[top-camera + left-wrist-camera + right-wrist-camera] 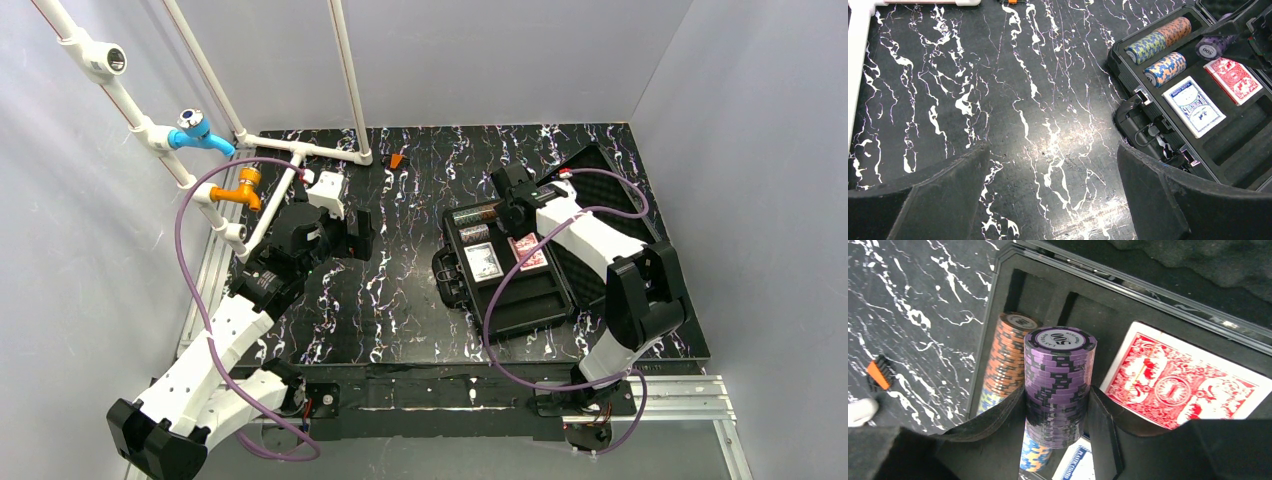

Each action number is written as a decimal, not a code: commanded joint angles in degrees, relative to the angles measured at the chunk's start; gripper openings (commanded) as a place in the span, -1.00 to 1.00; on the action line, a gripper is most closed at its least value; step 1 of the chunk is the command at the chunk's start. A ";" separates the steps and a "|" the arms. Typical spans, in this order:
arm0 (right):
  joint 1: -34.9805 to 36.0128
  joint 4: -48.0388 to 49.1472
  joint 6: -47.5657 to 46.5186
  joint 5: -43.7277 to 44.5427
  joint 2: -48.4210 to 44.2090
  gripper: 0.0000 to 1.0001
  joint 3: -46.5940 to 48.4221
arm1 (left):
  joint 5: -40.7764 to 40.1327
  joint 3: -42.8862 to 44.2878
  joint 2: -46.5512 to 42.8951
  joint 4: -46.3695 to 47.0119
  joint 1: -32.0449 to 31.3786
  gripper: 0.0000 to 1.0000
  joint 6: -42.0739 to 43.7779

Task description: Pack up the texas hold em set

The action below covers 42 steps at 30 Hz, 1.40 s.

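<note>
An open black case (pixel 540 300) lies at the right of the table. It holds a blue card deck (pixel 483 262), a red card deck (pixel 528 251) and rows of chips (pixel 474 215). My right gripper (pixel 1057 405) is shut on a stack of purple chips (pixel 1060 380) marked 500, held over the case's chip slots beside the orange chips (pixel 1004 355) and the red deck (pixel 1188 382). In the left wrist view the purple stack (pixel 1210 47) hangs above the case (pixel 1243 145). My left gripper (pixel 1053 190) is open and empty over bare table, left of the case.
A white pipe frame (pixel 300 150) with a blue tap (pixel 195 128) and an orange tap (pixel 243 188) stands at the back left. A small orange piece (pixel 397 160) lies at the table's back. The case lid (pixel 600 165) lies open to the far right.
</note>
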 commanded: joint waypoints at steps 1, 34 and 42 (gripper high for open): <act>-0.38 7.59 3.45 1.43 -1.11 -0.97 -0.07 | -1.10 1.91 -0.70 -0.82 -0.32 0.95 0.80; -0.22 12.70 8.10 -5.69 3.32 -0.78 -2.92 | -3.06 2.11 -1.16 -1.12 -0.30 0.94 2.45; -0.14 14.05 6.69 -7.10 2.02 0.02 -3.76 | -3.45 2.19 -0.92 -1.25 -0.27 0.93 2.82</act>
